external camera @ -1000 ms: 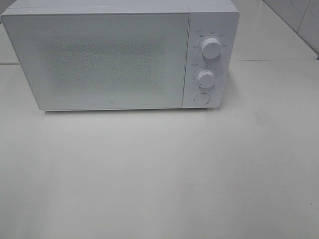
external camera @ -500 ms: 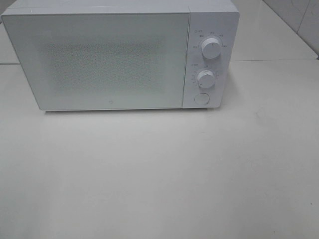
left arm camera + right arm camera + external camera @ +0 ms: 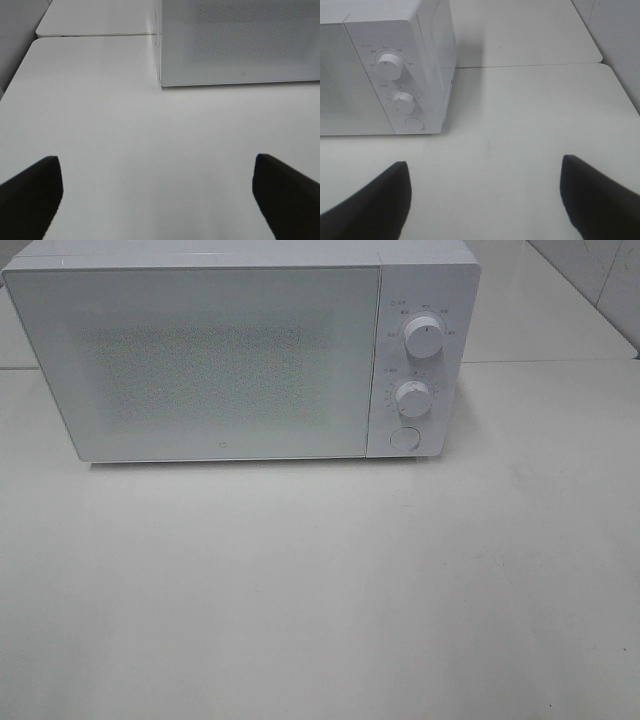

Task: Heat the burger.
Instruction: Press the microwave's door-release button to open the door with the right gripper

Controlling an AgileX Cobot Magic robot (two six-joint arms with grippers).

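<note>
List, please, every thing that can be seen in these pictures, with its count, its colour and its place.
microwave: one, white, door closed, at the far side of the table
knobs: two, white, one above the other on the microwave's right panel
round button: one, white, below the knobs
table: one, white, under the microwave
burger: none in view
left gripper: one, dark fingers, open, above the table before the microwave's left corner
right gripper: one, dark fingers, open, above the table near the control panel
</note>
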